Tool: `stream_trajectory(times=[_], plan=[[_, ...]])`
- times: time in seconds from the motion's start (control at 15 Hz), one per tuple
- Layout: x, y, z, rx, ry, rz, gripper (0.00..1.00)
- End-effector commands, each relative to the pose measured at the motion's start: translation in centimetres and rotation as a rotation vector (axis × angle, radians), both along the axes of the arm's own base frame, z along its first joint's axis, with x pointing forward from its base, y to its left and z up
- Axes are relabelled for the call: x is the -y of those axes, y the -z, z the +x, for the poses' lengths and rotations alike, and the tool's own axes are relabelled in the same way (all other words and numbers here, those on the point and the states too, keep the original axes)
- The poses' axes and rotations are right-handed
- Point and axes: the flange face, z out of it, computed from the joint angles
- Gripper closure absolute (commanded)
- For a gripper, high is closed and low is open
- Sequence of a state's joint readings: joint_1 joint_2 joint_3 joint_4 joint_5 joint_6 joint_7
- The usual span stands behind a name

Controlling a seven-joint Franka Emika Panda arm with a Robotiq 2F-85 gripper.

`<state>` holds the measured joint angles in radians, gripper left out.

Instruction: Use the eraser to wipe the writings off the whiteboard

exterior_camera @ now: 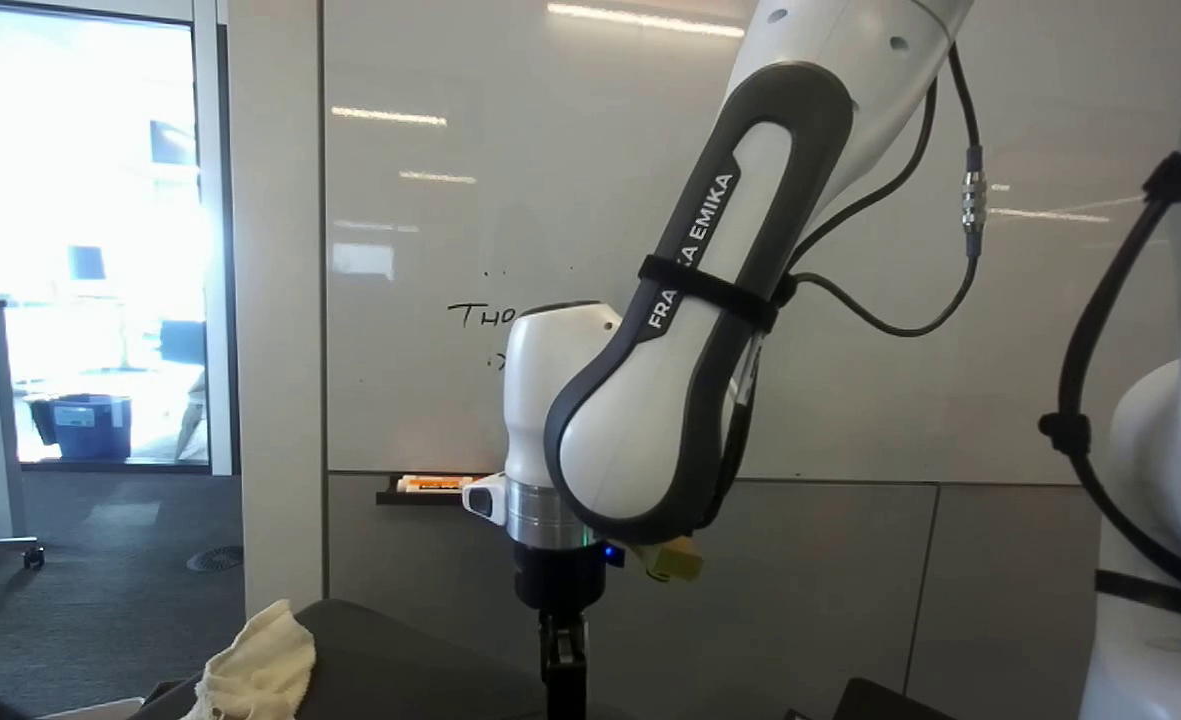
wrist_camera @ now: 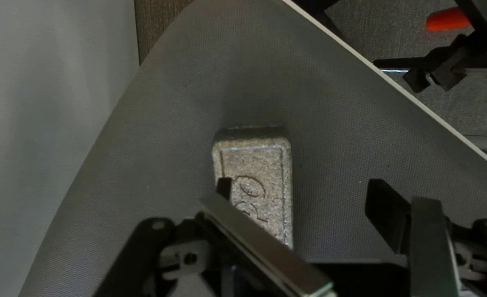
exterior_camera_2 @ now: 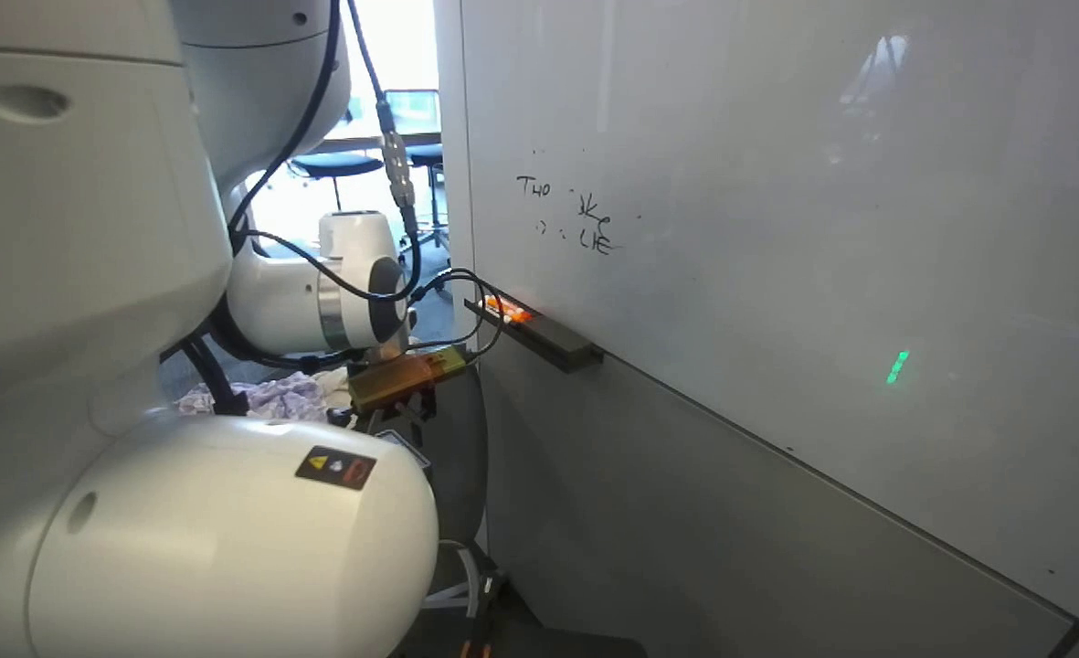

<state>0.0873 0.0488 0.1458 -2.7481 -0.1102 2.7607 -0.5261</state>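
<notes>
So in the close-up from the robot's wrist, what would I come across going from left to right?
Grey wall → sliver of floor → eraser → orange-red thing, partly hidden, so I can't tell what it is.

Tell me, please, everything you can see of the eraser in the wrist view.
The eraser is an oblong block, grey-tan and speckled on top, with rounded corners; the material looks like felt or foam. A thin line runs inside its visible edges, around curved markings, one an oval. It lies flat on the dark grey surface; the open gripper hides one end. Whether the gripper touches it cannot be told.
</notes>
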Motion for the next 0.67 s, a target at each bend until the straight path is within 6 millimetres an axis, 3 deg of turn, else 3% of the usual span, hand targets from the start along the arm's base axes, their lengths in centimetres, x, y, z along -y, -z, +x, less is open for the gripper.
stream_trajectory(times=[0.0, 0.6], plan=[[-0.2, 0.7, 0.6, 0.044, -0.068, 0.014, 0.0], [-0.5, 3.7, 1.2, 0.019, -0.117, 0.013, 0.0]])
